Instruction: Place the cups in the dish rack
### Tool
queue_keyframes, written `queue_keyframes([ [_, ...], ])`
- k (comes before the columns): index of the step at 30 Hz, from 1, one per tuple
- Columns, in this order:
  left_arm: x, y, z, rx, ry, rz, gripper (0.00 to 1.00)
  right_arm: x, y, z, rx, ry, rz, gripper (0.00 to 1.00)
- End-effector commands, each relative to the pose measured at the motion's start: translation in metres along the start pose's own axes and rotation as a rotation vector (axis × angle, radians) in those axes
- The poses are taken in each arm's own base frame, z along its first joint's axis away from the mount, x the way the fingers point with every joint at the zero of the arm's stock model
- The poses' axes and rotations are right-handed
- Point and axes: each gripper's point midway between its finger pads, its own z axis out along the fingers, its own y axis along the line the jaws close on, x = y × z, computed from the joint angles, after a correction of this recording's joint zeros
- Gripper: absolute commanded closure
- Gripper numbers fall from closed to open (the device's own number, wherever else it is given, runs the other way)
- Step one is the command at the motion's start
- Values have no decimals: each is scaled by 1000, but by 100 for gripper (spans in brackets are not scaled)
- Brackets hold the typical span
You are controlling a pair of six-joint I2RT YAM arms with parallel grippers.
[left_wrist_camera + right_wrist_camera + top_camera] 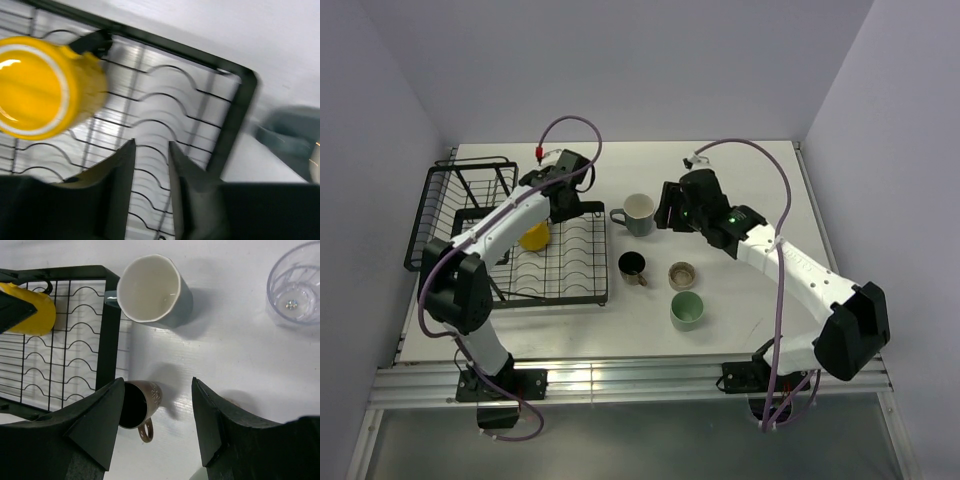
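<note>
The left gripper (151, 145) has its jaws narrowly apart, seemingly empty in the blurred view, over the dish rack (235, 75), where the yellow mug (35, 92) sits. The right gripper (157, 385) gapes wide and empty above the white table (760, 160), near the grey mug (150, 287) and black mug (137, 402). Pale lilac walls (620, 60) enclose the table.

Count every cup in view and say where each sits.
6. Yellow mug on the dish rack; grey mug, black mug, beige-brown cup and pale green tumbler on the table beside it; clear glass also on the table, seen only from the right wrist.
</note>
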Motion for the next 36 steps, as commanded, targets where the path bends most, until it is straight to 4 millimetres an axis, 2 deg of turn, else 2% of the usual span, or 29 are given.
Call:
queue_keyframes([
  [1,-27,-44,-48,235,-84,54,59,-27,15,-4,19,-70,-63,37],
  [4,-33,-61,-73,341,-109,90,49,-29,24,2,26,-64,-99,37],
  [5,-35,-63,-85,376,-118,91,42,-28,24,4,36,-53,-117,37],
  [7,-41,-65,-99,408,-141,90,33,-28,30,14,42,-42,-135,37],
  [10,-51,-61,-126,465,-185,76,26,-28,36,28,49,-24,-164,39],
  [11,-59,-59,-141,497,-216,61,25,-28,37,31,49,-19,-180,40],
  [14,-69,-53,-171,560,-265,52,21,-31,46,45,51,-5,-206,41],
  [18,-80,-50,-209,653,-308,58,23,-39,60,63,51,4,-223,41],
  [23,-87,-44,-246,739,-350,62,20,-37,72,81,60,38,-251,42],
  [25,-88,-39,-257,760,-366,61,19,-35,78,90,66,47,-260,41],
  [31,-90,-29,-274,785,-392,57,19,-25,77,112,114,87,-250,42],
  [36,-88,-23,-274,779,-398,51,19,-18,72,119,149,112,-242,44],
])
